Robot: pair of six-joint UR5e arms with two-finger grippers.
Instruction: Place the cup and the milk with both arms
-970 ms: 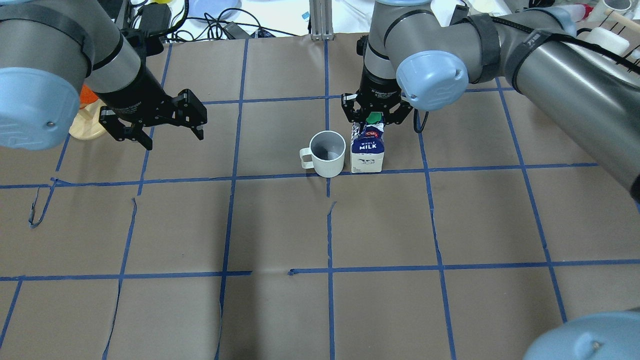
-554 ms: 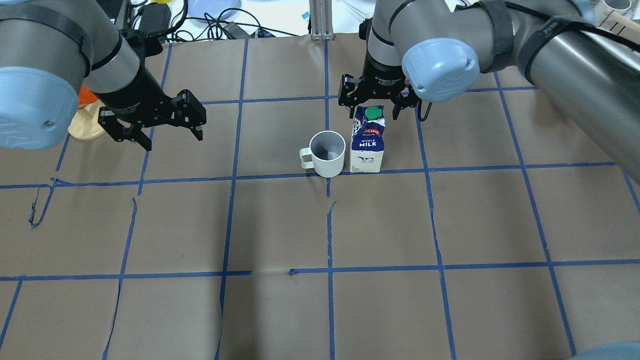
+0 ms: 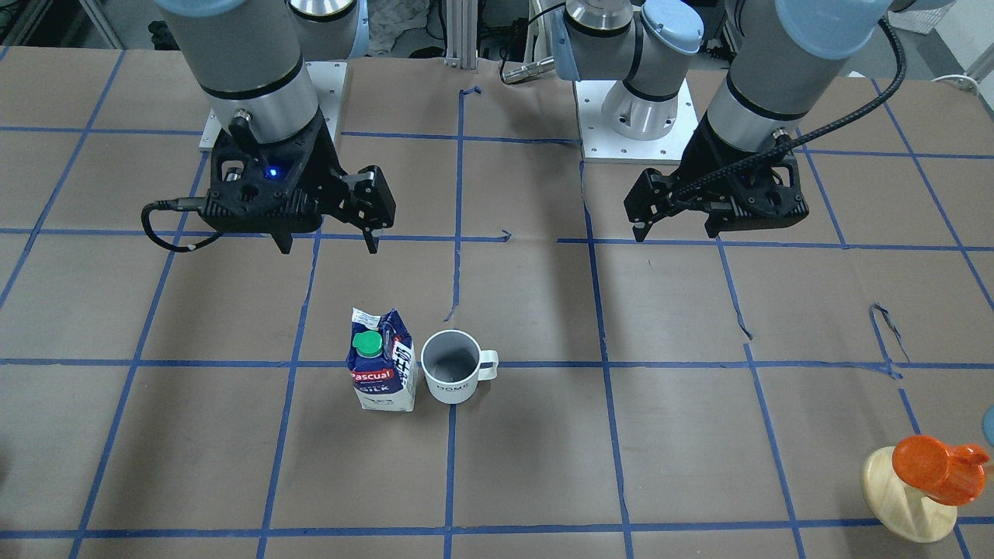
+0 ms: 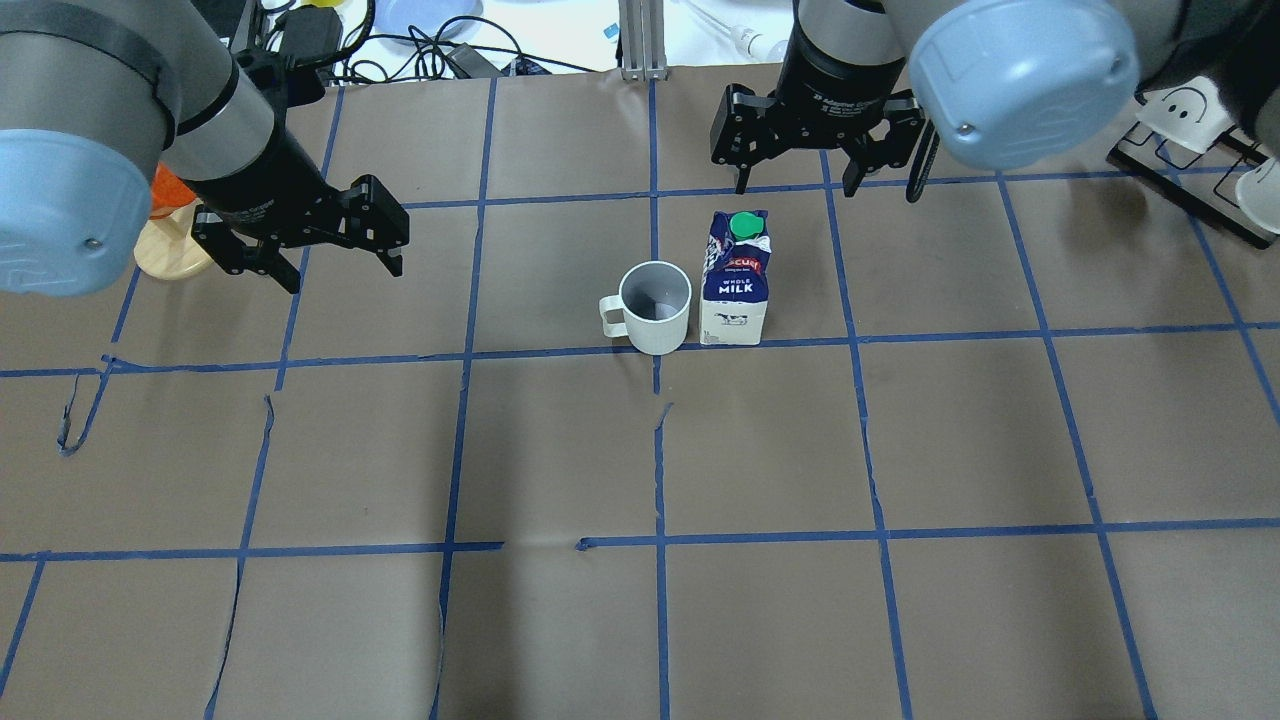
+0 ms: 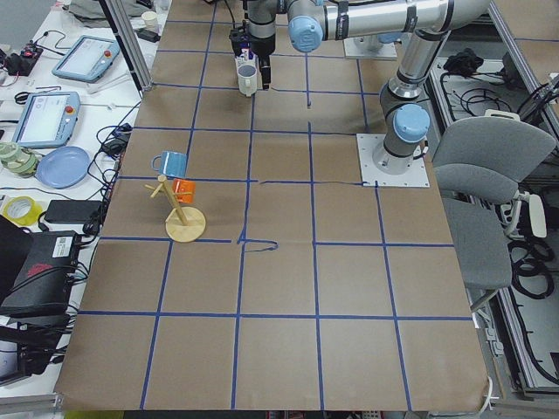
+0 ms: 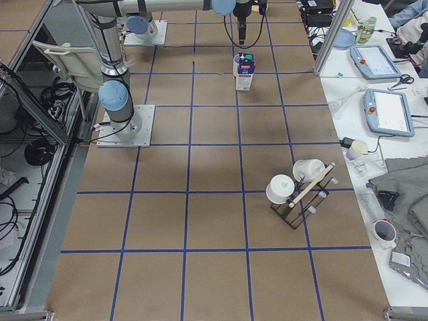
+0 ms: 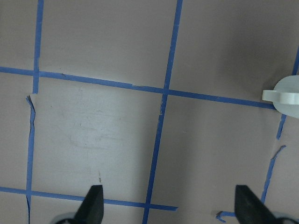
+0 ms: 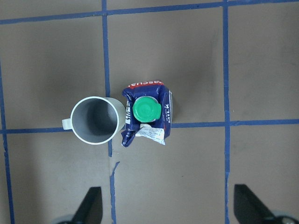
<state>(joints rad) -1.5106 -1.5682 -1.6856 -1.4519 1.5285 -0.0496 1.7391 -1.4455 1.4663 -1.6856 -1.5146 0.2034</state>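
The white cup [image 4: 655,305] and the blue-and-white milk carton [image 4: 735,280] with its green cap stand upright side by side on the brown paper, almost touching. In the front view the milk [image 3: 380,373] is left of the cup [image 3: 450,376]. My right gripper [image 4: 798,188] is open and empty, raised above and behind the milk; its wrist view looks straight down on the milk [image 8: 147,116] and the cup [image 8: 96,120]. My left gripper [image 4: 345,275] is open and empty, well to the left of the cup; only the cup's handle [image 7: 287,95] and part of its body show in its wrist view.
An orange object on a round wooden base [image 4: 165,240] stands behind my left gripper, at the table's left. A dark rack with white cups [image 6: 301,187] stands at the far right. Cables and devices [image 4: 400,40] lie beyond the table's far edge.
My right gripper, which was around the milk's top, has risen and drawn back from it, open. The milk stays standing beside the cup. The left gripper has barely moved.
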